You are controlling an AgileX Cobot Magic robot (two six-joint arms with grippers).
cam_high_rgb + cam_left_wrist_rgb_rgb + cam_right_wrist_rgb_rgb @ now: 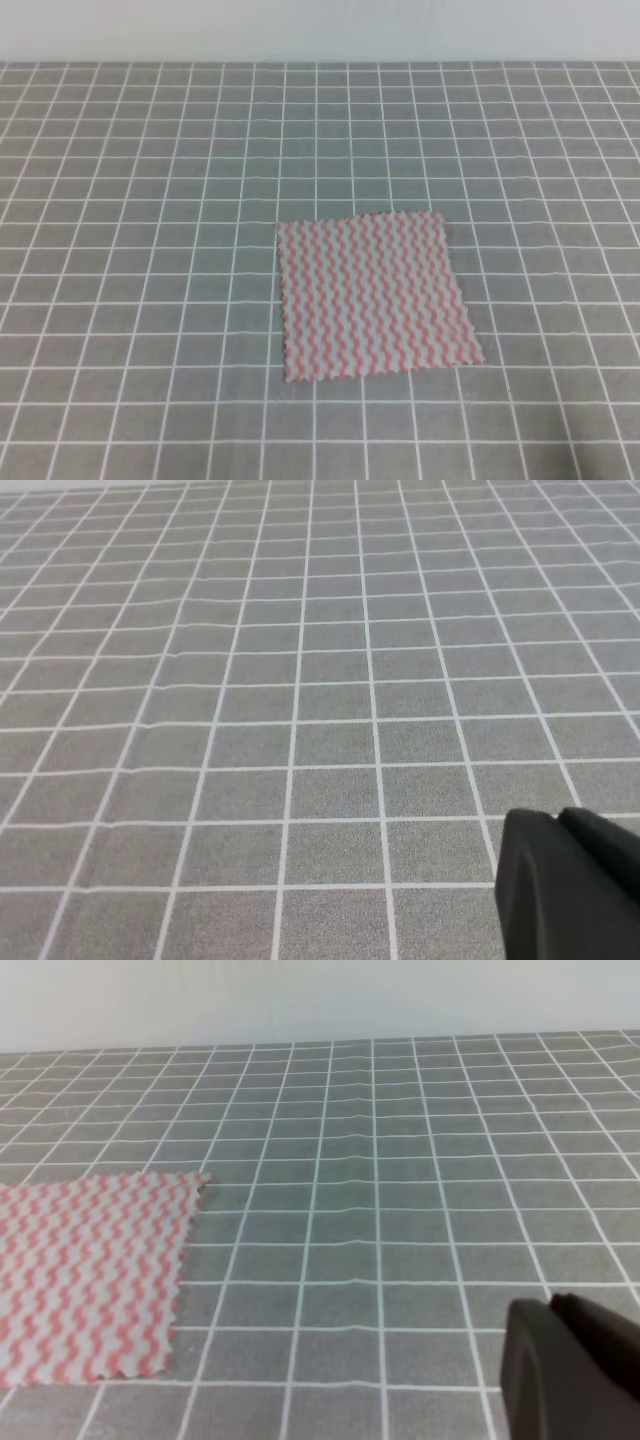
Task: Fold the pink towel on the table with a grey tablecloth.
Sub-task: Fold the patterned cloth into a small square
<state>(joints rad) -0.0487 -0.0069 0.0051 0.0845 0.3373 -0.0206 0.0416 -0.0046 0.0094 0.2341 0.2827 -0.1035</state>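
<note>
Pink towel (90,1275) flat, well left of right gripper (570,1370); gripper state unclear.

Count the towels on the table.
1. The pink towel lies flat and unfolded on the grey tablecloth, a little right of centre in the high view; its right part shows at the left edge of the right wrist view. None looks hidden.

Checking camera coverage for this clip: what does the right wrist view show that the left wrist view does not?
Only the right wrist view shows the pink-and-white zigzag-striped towel, lying flat at its left edge, plus a pale wall strip along the top. The left wrist view shows nothing extra, only grid cloth. Both share the grey tablecloth with white grid lines and a dark gripper part in the lower right corner, the left gripper and the right gripper; whether either is open cannot be told.
</note>
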